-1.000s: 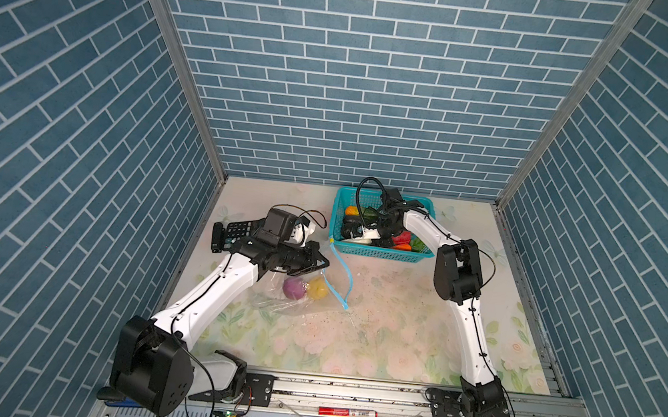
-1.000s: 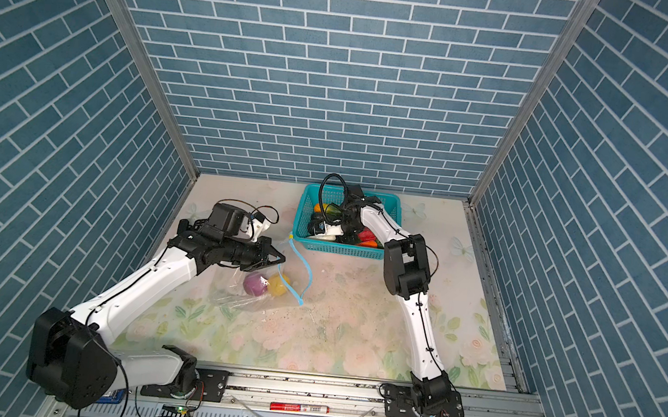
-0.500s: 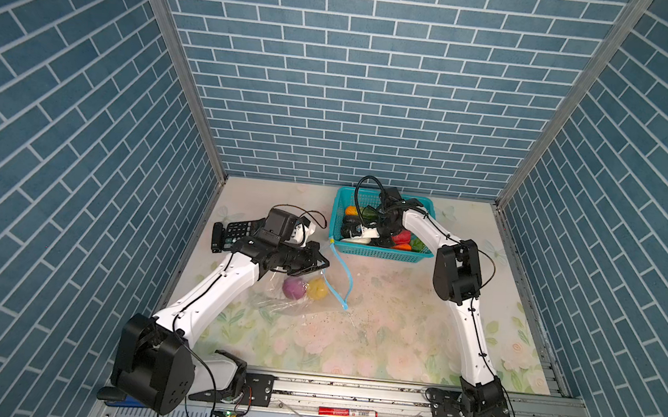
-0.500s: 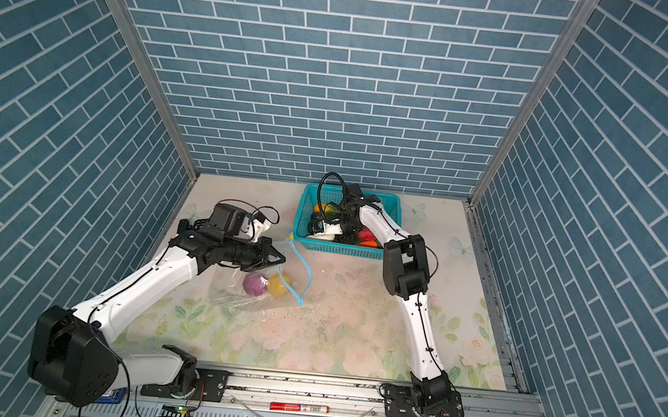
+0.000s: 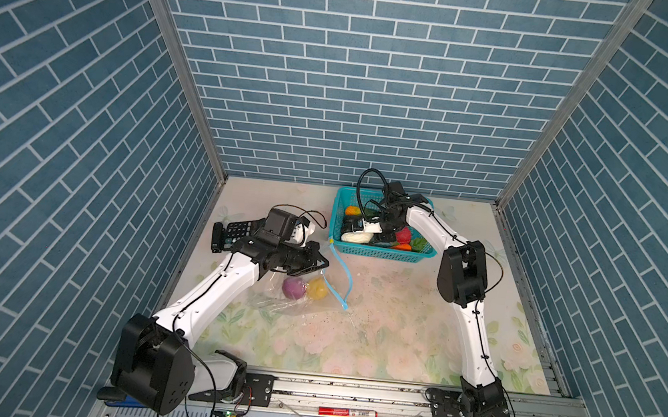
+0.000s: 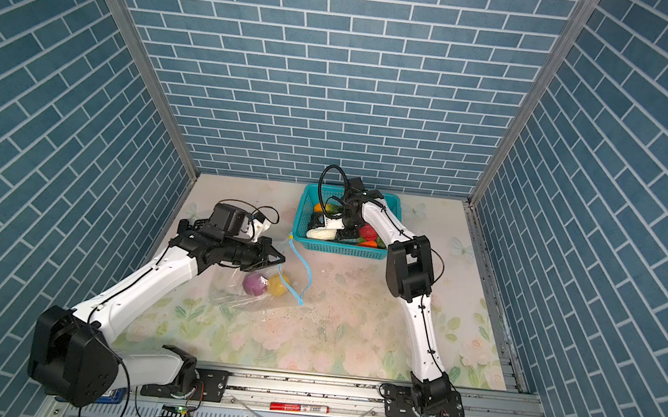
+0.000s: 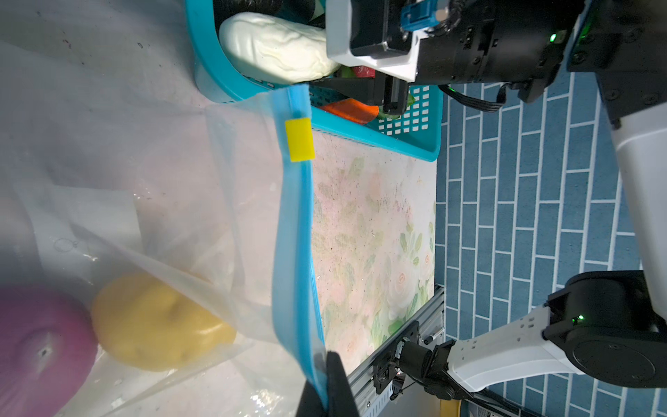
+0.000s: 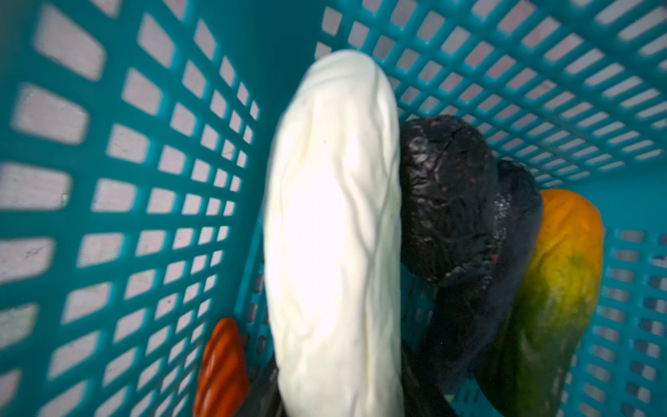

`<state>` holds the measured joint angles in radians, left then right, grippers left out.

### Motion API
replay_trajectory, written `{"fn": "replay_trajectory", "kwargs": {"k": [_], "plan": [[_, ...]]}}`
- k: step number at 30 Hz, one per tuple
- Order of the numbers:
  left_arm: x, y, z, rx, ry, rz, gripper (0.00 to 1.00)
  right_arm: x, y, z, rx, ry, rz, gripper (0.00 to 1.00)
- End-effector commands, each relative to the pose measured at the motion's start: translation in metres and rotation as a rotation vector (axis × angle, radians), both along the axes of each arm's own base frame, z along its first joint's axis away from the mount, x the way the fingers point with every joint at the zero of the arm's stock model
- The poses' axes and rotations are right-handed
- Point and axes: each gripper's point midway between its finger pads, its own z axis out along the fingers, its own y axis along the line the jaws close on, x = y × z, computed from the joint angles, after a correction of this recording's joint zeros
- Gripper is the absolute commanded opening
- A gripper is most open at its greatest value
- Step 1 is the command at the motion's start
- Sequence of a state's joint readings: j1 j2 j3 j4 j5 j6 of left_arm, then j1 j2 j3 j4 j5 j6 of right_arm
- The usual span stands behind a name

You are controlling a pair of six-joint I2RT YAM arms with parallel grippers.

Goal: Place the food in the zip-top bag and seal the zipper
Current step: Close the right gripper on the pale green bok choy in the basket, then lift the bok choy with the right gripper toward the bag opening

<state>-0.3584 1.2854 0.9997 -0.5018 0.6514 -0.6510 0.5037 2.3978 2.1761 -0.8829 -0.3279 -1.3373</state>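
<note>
About a third done, going by the count. You're pinching the L gripper [image 7: 326,388] tight on the bag's [image 5: 273,300] blue zipper strip [image 7: 294,231], some way along from the yellow slider [image 7: 298,139]. That's lifting one lip, so the mouth is gaping toward the basket [image 5: 382,255]. The bag is lying on the table [image 5: 375,326] left of centre, just near-left of the basket.

The purple onion [image 5: 293,288] and yellow fruit [image 5: 318,288] are sitting inside the bag, touching each other, close to the mouth.

The rest is sitting in the basket at far centre: white veg [image 8: 335,234], dark eggplant [image 8: 451,202], orange-green piece [image 8: 556,289], carrot [image 8: 220,368] and red piece [image 5: 403,236].

You're working the R gripper [image 5: 378,228] down in the basket's left end, right over the white veg. The wrist view is blurry and the fingers are mostly out of shot, so I can't tell if it's gripping yet or just straddling. Prob the white veg is the next pick.

Left to do: approx 5 pieces are waiting to go across. The zipper is wide open, with the slider sitting at the far end of the strip, next to the basket corner. Sealing isn't started.
</note>
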Motion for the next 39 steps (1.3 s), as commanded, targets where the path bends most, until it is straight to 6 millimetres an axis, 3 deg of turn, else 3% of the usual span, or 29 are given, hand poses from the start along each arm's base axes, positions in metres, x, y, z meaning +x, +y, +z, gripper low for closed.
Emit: {"fn": "replay_trajectory", "kwargs": {"k": [1,13,14,18,27,34,39], "plan": [[0.005,0.002,0.009,0.004,-0.026,0.01,0.0,-0.005,-0.007,0.029,-0.007,-0.024,-0.024,0.44],[0.01,0.005,0.009,0.027,0.008,0.042,0.0,-0.01,-0.039,0.061,-0.087,-0.092,-0.091,0.43],[0.011,0.005,0.009,0.031,0.014,0.044,0.0,-0.012,-0.043,0.074,-0.086,-0.117,-0.098,0.44],[0.015,0.005,0.01,0.044,0.021,0.048,0.0,-0.021,-0.058,0.086,-0.12,-0.14,-0.13,0.43],[0.028,-0.001,0.021,0.036,0.011,0.043,0.0,-0.066,-0.07,0.11,-0.148,-0.19,-0.158,0.44],[0.031,-0.006,0.025,0.016,-0.001,0.031,0.0,-0.108,-0.061,0.123,-0.146,-0.214,-0.152,0.44],[0.03,-0.007,0.026,0.014,-0.005,0.027,0.0,-0.126,-0.05,0.124,-0.168,-0.238,-0.111,0.44]]}}
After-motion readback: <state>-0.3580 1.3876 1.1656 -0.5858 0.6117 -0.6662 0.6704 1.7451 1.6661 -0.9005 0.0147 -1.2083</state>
